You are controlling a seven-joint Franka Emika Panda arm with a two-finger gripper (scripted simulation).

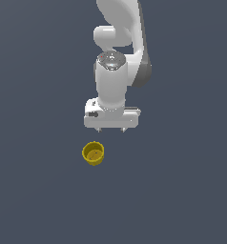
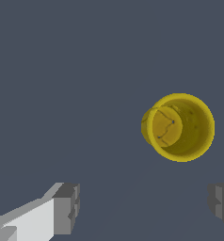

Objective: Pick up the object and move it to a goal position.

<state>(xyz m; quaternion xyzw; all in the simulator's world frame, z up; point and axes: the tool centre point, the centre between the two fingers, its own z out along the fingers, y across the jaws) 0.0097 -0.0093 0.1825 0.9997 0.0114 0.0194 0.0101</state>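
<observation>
The object is a small yellow cup with a hollow inside and a thin rim, standing on the dark grey floor. In the exterior view it sits below and a little toward that view's left of my white gripper, apart from it. In the wrist view the cup shows its open inside, ahead of the fingers and nearer the one finger than the other. My gripper is open and empty, its two fingers spread wide, with nothing between them.
The dark grey floor runs flat all around with no other object in view. The white arm rises behind the gripper in the exterior view.
</observation>
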